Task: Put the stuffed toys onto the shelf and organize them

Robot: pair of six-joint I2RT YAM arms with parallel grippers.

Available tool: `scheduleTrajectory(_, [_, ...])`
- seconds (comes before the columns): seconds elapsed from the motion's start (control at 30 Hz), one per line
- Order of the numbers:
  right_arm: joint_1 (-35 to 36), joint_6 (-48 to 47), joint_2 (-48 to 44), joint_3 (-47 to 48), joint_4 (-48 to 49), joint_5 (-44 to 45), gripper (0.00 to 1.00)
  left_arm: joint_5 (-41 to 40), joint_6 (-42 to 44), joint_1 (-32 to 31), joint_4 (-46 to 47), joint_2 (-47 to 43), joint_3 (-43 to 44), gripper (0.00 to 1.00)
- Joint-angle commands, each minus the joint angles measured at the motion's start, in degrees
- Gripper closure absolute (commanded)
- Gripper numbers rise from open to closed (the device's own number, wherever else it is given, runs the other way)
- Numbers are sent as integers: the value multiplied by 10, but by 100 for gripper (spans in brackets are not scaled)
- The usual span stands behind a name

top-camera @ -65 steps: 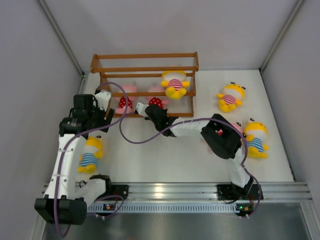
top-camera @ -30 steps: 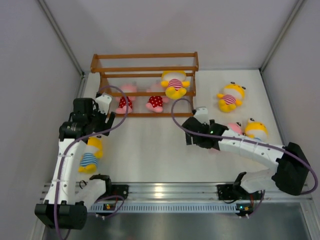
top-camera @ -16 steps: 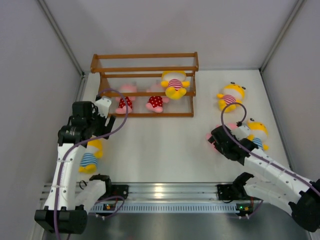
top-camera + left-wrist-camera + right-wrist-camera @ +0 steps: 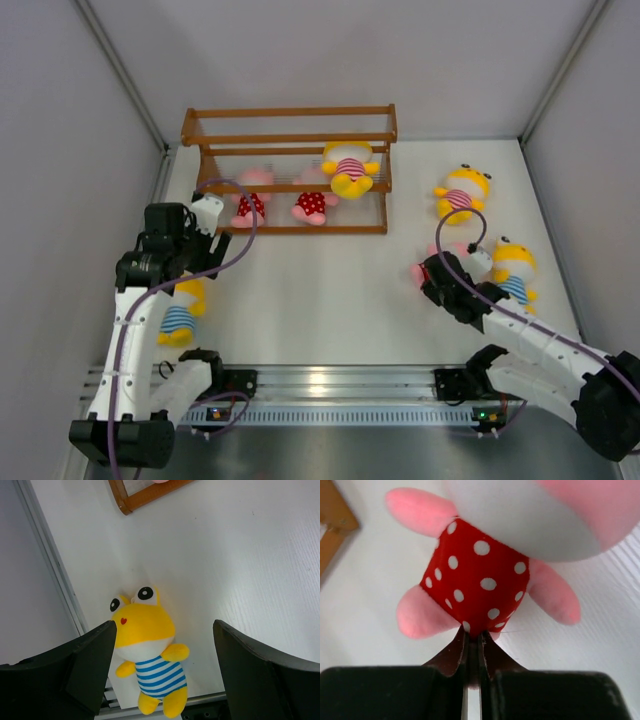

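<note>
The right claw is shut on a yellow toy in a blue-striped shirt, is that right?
No. The right claw is shut on a pink toy in a red white-dotted outfit, not a yellow one; the right wrist view shows it.

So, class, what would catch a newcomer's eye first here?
The right gripper pinches the red dotted outfit of a pink toy, at the right. The open left gripper hangs over a blue-striped yellow toy at the left edge, and the wooden shelf at the back holds three toys.
</note>
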Motion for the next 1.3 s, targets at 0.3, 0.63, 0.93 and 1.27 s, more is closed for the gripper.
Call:
scheduleTrajectory(0.3, [69,-569,162,231,63,-248,100,-4,12,3,2,-3,2,16])
scheduleTrajectory(0.63, [73,-652,307,361,116,-199,100,-10,16,3,-1,-5,4,16])
scheduleTrajectory(0.93, [21,-616,413,407,192,-177,100,-15,23,3,-4,-10,-3,16])
scheduleTrajectory(1.27, [8,-612,435,413,240,-153,46,-15,26,3,-3,-8,-3,16])
